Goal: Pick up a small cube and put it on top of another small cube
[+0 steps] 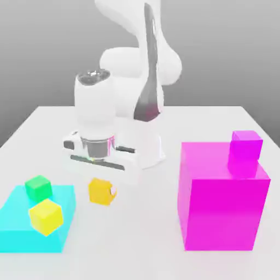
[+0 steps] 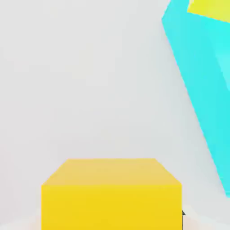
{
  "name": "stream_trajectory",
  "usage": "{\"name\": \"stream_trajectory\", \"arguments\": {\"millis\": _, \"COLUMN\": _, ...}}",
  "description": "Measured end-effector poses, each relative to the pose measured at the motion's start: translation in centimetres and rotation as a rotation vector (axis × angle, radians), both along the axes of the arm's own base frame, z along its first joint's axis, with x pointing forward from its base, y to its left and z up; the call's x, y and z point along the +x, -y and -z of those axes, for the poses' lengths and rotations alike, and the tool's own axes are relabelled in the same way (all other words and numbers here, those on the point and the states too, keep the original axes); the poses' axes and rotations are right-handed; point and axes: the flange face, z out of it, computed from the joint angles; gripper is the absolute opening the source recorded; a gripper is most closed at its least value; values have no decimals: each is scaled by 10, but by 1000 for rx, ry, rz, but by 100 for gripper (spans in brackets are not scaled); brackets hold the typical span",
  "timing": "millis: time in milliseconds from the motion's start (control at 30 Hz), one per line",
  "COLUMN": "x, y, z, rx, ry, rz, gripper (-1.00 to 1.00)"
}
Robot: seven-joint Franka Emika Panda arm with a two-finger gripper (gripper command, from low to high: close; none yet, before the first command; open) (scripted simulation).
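The small amber cube [image 1: 98,192] is held a little above the white table [image 1: 142,240], just to the exterior view's right of the cyan slab. My gripper [image 1: 103,190] reaches down from the white hand above and is shut on this small cube; one white fingertip [image 1: 113,191] shows against its right side. In the hand view the amber cube [image 2: 111,193] is very close, with the table and the cyan slab beyond it. On the cyan slab lie a lemon-yellow small cube [image 1: 46,216] and a green small cube [image 1: 38,187].
The flat cyan slab [image 1: 16,229] lies at the exterior view's left; its edge [image 2: 202,90] appears in the hand view. A big magenta block [image 1: 221,208] stands at the right with a small magenta cube [image 1: 245,146] on top. The arm's base [image 1: 142,147] stands behind.
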Motion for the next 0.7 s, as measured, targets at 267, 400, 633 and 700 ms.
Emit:
{"name": "stream_trajectory", "arguments": {"millis": 267, "x": 1, "y": 84, "z": -58, "rx": 0, "ry": 3, "rz": 242, "gripper": -100}}
{"name": "stream_trajectory", "arguments": {"millis": 400, "x": -11, "y": 126, "z": -86, "rx": 5, "ry": 1, "rz": 365, "gripper": -100}}
{"name": "stream_trajectory", "arguments": {"millis": 633, "x": -15, "y": 135, "z": -31, "rx": 6, "ry": -1, "rz": 393, "gripper": 100}}
{"name": "stream_trajectory", "arguments": {"millis": 700, "x": -15, "y": 135, "z": -31, "rx": 6, "ry": -1, "rz": 393, "gripper": 100}}
